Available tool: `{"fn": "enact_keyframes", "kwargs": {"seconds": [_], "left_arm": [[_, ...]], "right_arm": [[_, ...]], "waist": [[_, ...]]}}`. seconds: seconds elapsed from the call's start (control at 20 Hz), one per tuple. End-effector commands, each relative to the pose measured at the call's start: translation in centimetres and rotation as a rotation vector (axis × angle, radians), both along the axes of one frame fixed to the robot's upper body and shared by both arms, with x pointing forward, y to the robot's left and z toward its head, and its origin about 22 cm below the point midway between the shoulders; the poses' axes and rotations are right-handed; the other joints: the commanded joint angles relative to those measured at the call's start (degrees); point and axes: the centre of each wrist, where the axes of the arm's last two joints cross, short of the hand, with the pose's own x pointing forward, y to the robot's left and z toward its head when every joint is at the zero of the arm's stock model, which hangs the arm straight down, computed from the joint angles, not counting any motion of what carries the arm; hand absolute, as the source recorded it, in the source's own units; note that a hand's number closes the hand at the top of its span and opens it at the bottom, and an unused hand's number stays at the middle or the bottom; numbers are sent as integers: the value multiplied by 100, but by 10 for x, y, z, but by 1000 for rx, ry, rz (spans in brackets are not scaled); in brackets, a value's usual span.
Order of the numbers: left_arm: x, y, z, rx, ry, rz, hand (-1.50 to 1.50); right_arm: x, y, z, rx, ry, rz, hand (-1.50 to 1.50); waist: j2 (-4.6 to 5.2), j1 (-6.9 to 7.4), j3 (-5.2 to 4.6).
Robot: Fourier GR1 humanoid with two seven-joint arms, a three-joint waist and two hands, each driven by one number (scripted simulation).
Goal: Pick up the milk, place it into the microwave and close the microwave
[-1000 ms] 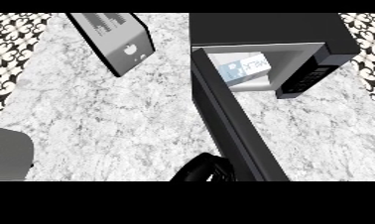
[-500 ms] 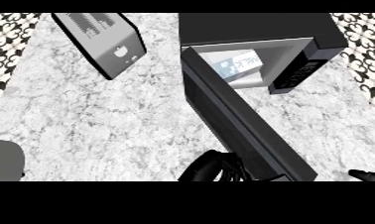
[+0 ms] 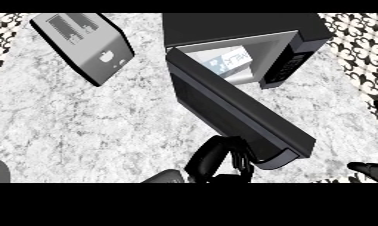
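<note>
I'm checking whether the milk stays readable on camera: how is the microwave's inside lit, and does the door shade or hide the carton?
Head view: the microwave cavity is brightly lit, the milk pale inside; the dark open door hides its lower part, and the left hand sits at the door's outer edge.

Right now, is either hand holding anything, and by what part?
Nothing is held. The milk sits inside the microwave. The left hand is at the free end of the open door; the right hand barely shows.

Black microwave (image 3: 244,27), blue-and-white milk (image 3: 231,63), silver toaster (image 3: 85,45), grey-white marbled counter (image 3: 88,120).
</note>
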Motion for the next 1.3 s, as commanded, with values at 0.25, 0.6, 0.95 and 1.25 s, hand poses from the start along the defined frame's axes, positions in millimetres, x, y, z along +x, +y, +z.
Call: {"fn": "enact_keyframes", "kwargs": {"seconds": [0.25, 0.6, 0.95, 1.25], "left_arm": [[41, -22, 46, -95, -155, 62, 150], [69, -29, 72, -122, -201, 123, 150], [94, -36, 99, -121, -229, 180, 150], [111, -38, 114, -120, -248, 217, 150]], "right_arm": [[24, 11, 25, 27, -68, 192, -150], [49, 14, 57, 16, -135, 224, -150], [63, 22, 76, 25, -159, 302, -150], [78, 31, 95, 42, -190, 360, -150]], "waist": [[86, -459, -4], [196, -727, 18], [259, -1031, 47], [372, -1202, 57]]}}
